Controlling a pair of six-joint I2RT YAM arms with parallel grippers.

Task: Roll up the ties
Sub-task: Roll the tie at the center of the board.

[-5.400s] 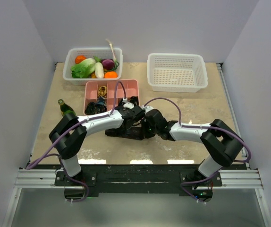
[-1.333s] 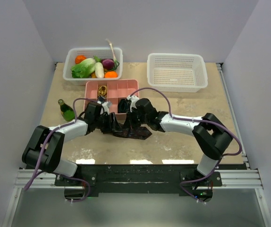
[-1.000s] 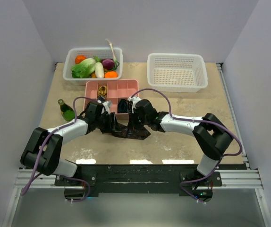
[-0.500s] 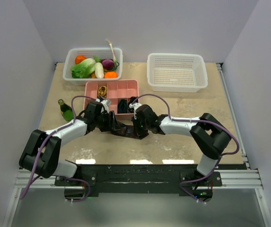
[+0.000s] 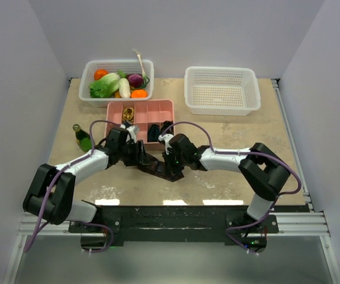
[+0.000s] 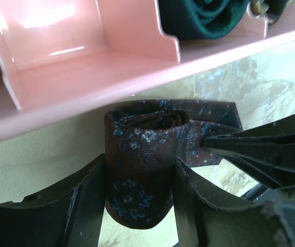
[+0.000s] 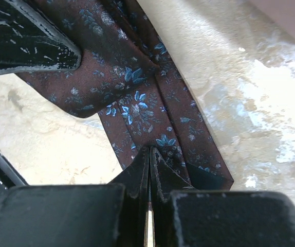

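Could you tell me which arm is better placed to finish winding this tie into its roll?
Left, likely. The left claw grips the tie at its rolled end beside the pink tray, so it can turn the coil; the right claw is shut on the flat tail, merely holding it.

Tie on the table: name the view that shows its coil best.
Left wrist: the tie is in mid-frame, its coiled end visible. Right wrist shows only the flat tail; top shows a small dark patch.
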